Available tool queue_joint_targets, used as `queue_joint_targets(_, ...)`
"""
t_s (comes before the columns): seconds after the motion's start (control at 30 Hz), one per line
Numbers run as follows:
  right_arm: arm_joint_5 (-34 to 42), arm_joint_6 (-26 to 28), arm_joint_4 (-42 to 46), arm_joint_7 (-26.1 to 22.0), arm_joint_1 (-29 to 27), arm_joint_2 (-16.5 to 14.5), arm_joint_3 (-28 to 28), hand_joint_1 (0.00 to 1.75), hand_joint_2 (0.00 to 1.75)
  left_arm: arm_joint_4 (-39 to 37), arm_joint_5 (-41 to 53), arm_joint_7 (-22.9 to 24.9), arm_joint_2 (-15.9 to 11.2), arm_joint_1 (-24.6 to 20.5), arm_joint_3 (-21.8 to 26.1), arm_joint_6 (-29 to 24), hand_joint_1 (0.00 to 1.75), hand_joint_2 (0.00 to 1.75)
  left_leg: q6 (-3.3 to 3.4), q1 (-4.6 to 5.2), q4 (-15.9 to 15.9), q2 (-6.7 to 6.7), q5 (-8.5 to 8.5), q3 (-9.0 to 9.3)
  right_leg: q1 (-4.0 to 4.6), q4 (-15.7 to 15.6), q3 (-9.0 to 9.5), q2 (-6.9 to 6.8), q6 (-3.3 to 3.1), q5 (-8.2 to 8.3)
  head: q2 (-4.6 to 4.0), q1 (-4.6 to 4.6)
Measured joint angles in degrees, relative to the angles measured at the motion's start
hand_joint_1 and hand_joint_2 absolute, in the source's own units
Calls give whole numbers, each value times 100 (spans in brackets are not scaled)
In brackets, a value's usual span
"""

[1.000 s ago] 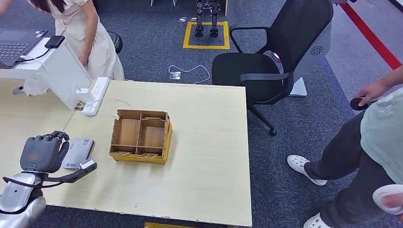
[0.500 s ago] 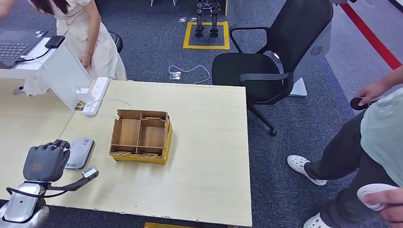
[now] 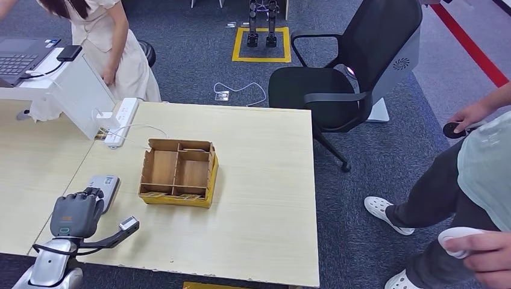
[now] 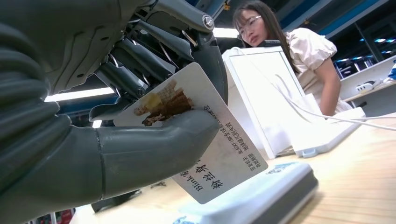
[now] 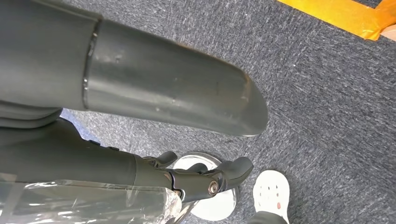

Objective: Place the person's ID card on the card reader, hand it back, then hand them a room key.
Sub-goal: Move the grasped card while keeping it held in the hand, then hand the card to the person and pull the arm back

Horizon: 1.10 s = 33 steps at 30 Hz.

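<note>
My left hand [image 3: 75,215] hovers over the near left part of the wooden table [image 3: 265,198], just short of the grey card reader [image 3: 102,188]. In the left wrist view this hand [image 4: 116,140] pinches a white ID card [image 4: 219,154] with a picture and printed text between thumb and fingers. The card's lower corner hangs close over the reader [image 4: 261,196]; contact is unclear. My right hand [image 5: 163,93] hangs over the carpet, fingers apart, holding nothing. A person in a cream dress [image 3: 114,42] stands at the far left.
A cardboard divider box [image 3: 179,173] sits mid-table, right of the reader. A white power strip [image 3: 120,120] with its cable and a white stand [image 3: 78,90] lie at the back left. A black office chair [image 3: 349,72] stands behind the table. Another person [image 3: 476,180] stands right, holding a white object.
My left hand has moved down and slightly right toward the card reader, hiding more of the reader. The person's hand at right has moved left.
</note>
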State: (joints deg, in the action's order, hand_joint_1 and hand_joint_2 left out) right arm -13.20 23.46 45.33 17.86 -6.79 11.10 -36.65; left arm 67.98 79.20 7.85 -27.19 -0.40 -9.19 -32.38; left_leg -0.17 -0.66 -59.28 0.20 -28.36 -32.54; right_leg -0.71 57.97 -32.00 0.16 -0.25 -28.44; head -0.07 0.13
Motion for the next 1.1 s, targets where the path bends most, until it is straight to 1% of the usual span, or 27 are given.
queue_joint_targets(0.2, -16, 12, 0, 0, 23, 0, -10, 0, 0, -148, -1, 6, 178, -83, -39, 28, 175, 175, 0, 0, 0, 0, 0, 0, 0, 0, 1, -1, 0, 0, 0, 1)
queue_joint_targets(0.43, -45, 26, 0, 6, 40, 0, -19, 0, 0, -329, -16, 12, 306, -218, -95, 65, 175, 175, 0, 0, -1, 0, 0, 1, 0, 0, 1, 0, 0, 0, 0, 0)
queue_joint_targets(1.1, -107, 80, -13, 48, 56, 0, -102, 0, 0, -471, -20, 116, 338, -391, -99, 118, 175, 175, 1, 0, 0, 0, 2, 2, 0, 0, 2, -1, 0, 1, 1, 0)
